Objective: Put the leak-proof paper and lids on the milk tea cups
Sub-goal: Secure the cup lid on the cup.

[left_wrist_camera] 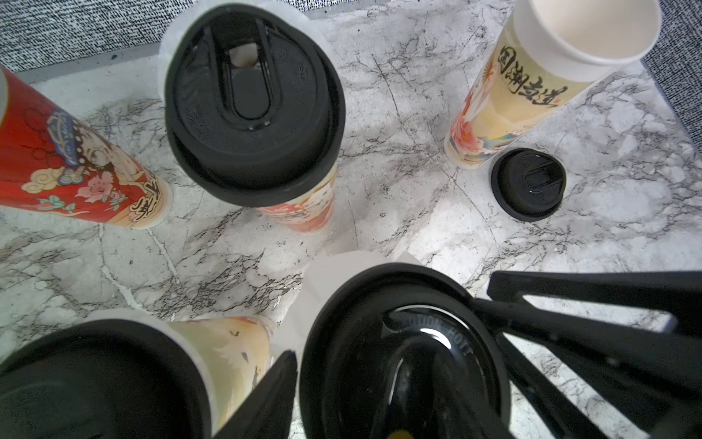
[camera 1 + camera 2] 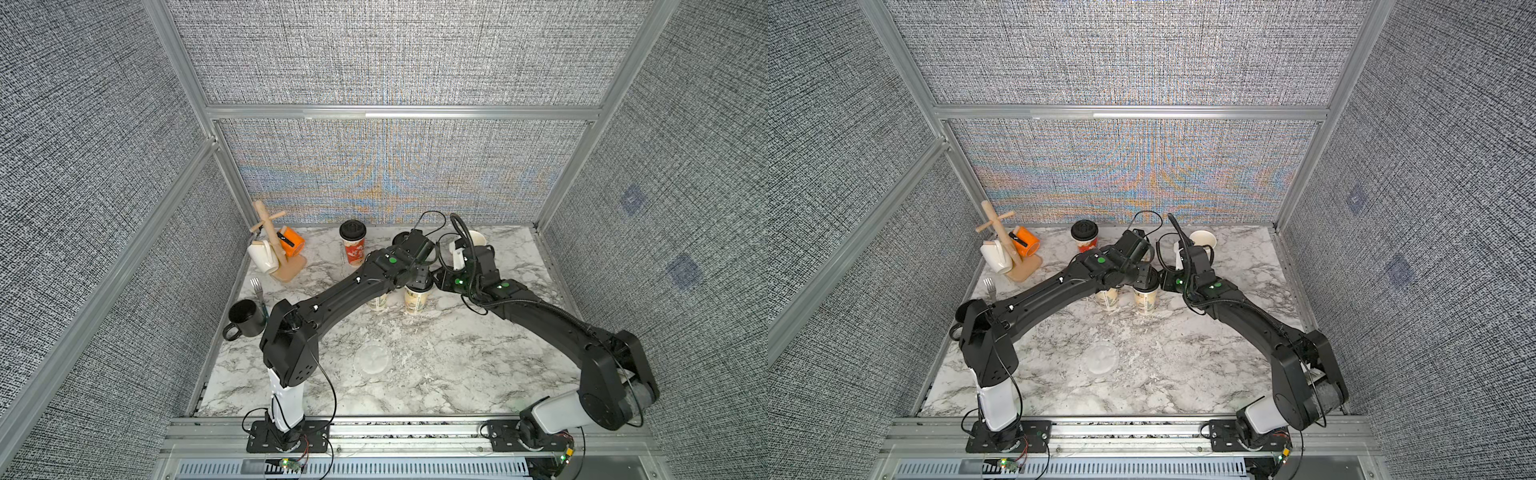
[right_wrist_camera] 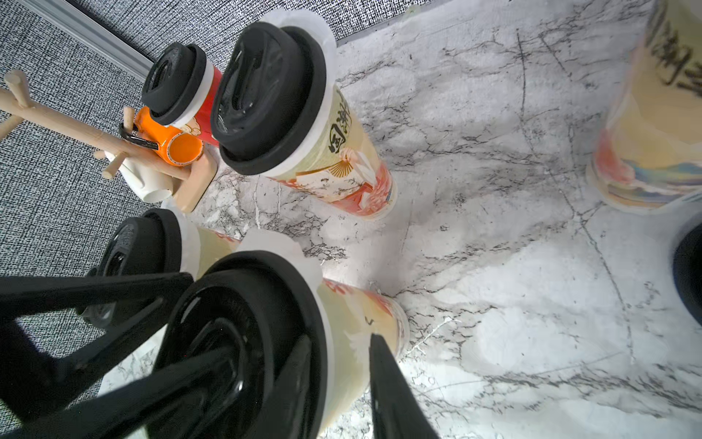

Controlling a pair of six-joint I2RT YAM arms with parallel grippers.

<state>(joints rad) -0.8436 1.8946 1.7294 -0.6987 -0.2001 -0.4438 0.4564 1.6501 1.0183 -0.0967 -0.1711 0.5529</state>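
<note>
Left end effector [image 1: 353, 357], right end effector [image 3: 339, 338], part-open astride black lid [image 1: 334, 399], grip unclear, whitish film [image 1: 342, 273] frilling beneath, beige cup [image 3: 364, 315]

Lidded cup [image 1: 342, 342] at left jaws: cut off by picture edge; contact indiscernible. Open cup [image 3: 653, 114] well beyond right jaws: blurred, cropped.

Open beige cup [image 1: 509, 110]: blk Chinese calligraphy, starts 国潮; rest unclear.
</note>
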